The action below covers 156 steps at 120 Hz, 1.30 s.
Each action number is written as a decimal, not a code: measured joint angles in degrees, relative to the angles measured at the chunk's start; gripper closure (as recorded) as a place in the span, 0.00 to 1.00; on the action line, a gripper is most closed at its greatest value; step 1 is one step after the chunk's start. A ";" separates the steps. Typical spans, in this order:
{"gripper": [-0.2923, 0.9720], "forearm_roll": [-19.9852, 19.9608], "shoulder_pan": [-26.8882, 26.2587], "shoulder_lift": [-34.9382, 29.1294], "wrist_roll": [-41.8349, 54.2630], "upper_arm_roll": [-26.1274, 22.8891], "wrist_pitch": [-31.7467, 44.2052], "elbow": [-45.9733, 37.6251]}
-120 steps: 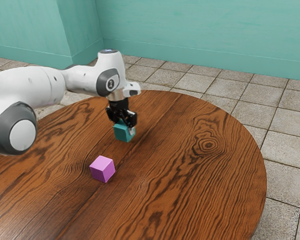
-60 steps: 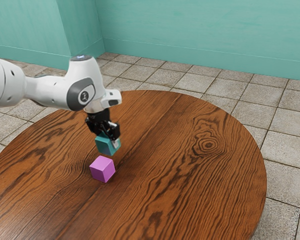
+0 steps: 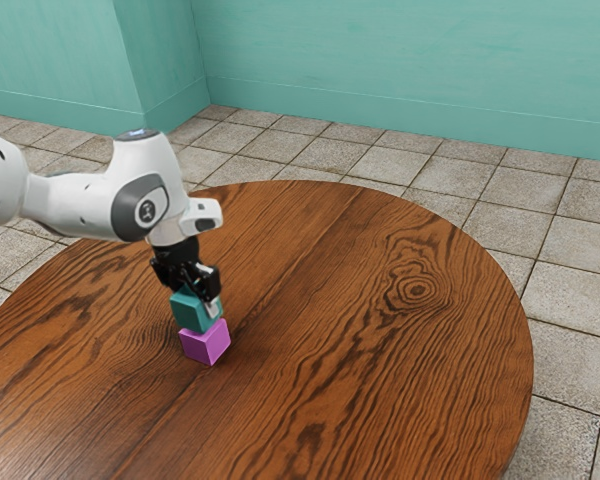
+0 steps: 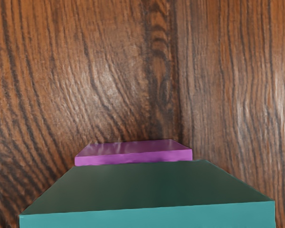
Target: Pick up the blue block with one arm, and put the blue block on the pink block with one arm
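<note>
Teal-tinted blue block (image 3: 192, 310) pinched from both sides in the gripper (image 3: 193, 298), touching or just above the pink block (image 3: 206, 343) directly beneath the hand: square it over the pink top, ease down until seated flat, then open slowly and lift straight up.

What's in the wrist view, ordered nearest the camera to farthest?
blue block → pink block → table
</note>
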 joint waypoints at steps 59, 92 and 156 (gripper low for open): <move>0.50 -1.34 -0.01 -1.48 1.57 -0.18 1.62 -2.04; 0.50 -2.49 0.00 -0.42 2.73 -0.16 2.47 -1.43; 0.50 -4.23 -0.01 -0.65 6.33 0.00 2.62 -1.82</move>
